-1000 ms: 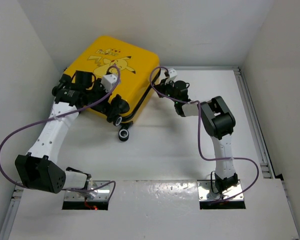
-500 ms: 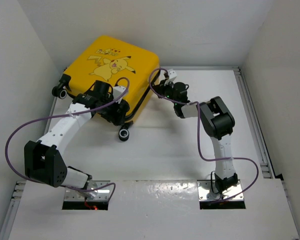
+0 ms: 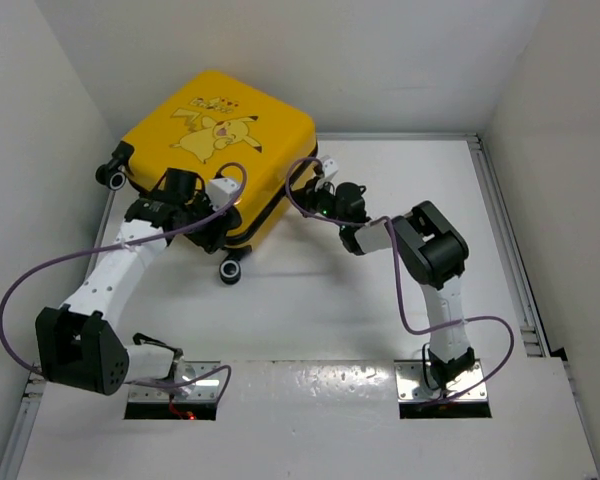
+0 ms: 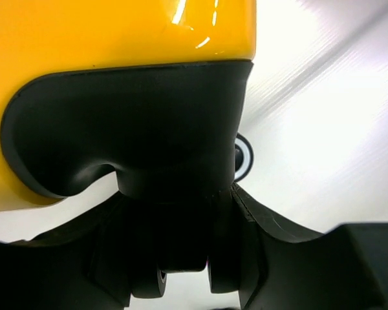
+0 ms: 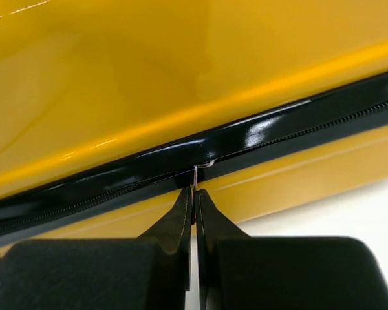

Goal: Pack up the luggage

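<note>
The luggage, a glossy yellow hard-shell suitcase with a Pikachu print, lies closed at the far left of the table. My left gripper is at its near edge. In the left wrist view the left gripper is closed round the black wheel mount at the yellow shell's corner. My right gripper is at the suitcase's right side. In the right wrist view it is shut on the thin metal zipper pull of the black zipper band.
Two black wheels stick out of the suitcase, one at the near corner and one at the left corner. White walls close in on the left, back and right. A metal rail runs along the table's right edge.
The suitcase has shifted left and turned a little. My left gripper moved along its near edge to the wheel mount. My right gripper moved left with the zipper pull.
</note>
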`<state>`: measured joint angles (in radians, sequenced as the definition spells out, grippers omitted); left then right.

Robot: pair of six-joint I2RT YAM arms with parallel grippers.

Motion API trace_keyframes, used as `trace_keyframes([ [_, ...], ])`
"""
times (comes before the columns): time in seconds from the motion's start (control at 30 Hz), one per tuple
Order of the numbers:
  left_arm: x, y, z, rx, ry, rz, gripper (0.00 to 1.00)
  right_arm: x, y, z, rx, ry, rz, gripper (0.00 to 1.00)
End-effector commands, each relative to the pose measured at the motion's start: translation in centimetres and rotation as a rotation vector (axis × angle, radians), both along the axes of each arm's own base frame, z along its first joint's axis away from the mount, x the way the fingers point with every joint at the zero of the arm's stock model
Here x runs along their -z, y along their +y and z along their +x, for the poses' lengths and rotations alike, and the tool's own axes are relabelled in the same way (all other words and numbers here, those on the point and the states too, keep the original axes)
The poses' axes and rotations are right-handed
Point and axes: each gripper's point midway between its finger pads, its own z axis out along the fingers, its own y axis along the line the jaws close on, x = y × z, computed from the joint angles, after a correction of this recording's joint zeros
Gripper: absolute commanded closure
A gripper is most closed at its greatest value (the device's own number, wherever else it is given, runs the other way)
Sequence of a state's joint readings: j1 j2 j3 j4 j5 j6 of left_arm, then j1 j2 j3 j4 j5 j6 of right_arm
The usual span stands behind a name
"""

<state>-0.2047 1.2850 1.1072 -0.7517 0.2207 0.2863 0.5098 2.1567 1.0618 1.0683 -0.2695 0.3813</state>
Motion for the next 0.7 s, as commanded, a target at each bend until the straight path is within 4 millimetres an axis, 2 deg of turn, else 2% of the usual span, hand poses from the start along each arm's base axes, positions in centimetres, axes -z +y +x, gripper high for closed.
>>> trace_keyframes([
  [0.0,-0.2,2.5,-1.2,0.068,-0.028,0.069,1.0,-7.6,4.8,-4.4,-0.21,-0.166,0.125,1.0],
  [0.1,0.5,5.1,-3.2,0.116,-0.006,0.136,1.0,-8.1,6.0,-5.9,-0.253,-0.161,0.145,1.0],
  [0.13,1.3,6.6,-3.7,0.135,0.0,0.177,1.0,-8.3,6.3,-6.6,-0.267,-0.155,0.149,1.0],
  [0.17,1.1,6.7,-3.9,0.135,-0.002,0.177,1.0,-8.3,6.4,-6.8,-0.281,-0.157,0.15,1.0],
  [0.2,2.0,8.5,-4.3,0.148,0.001,0.22,1.0,-8.2,6.7,-7.7,-0.298,-0.148,0.15,1.0],
  [0.27,2.7,10.4,-5.3,0.154,0.025,0.255,1.0,-8.7,6.7,-8.8,-0.327,-0.155,0.158,1.0],
  [0.3,3.1,12.2,-5.5,0.145,0.029,0.284,1.0,-7.6,6.4,-9.5,-0.332,-0.124,0.148,1.0],
  [0.37,4.1,13.9,-5.5,0.151,0.064,0.304,1.0,-8.2,6.4,-10.3,-0.349,-0.132,0.149,1.0],
  [0.4,4.5,15.3,-5.5,0.116,0.075,0.299,1.0,-6.9,6.0,-10.9,-0.35,-0.107,0.13,1.0],
  [0.47,4.7,16.8,-4.9,0.096,0.082,0.298,1.0,-7.2,5.5,-10.9,-0.325,-0.115,0.117,1.0],
  [0.5,5.0,18.1,-4.2,0.078,0.086,0.29,1.0,-6.0,4.9,-10.9,-0.3,-0.094,0.092,1.0],
  [0.6,5.2,19.9,-2.4,0.032,0.094,0.27,1.0,-5.1,3.6,-9.3,-0.187,-0.085,0.038,1.0],
  [0.67,5.3,20.1,-1.6,0.029,0.099,0.253,1.0,-4.3,2.5,-7.4,-0.076,-0.05,0.014,1.0],
])
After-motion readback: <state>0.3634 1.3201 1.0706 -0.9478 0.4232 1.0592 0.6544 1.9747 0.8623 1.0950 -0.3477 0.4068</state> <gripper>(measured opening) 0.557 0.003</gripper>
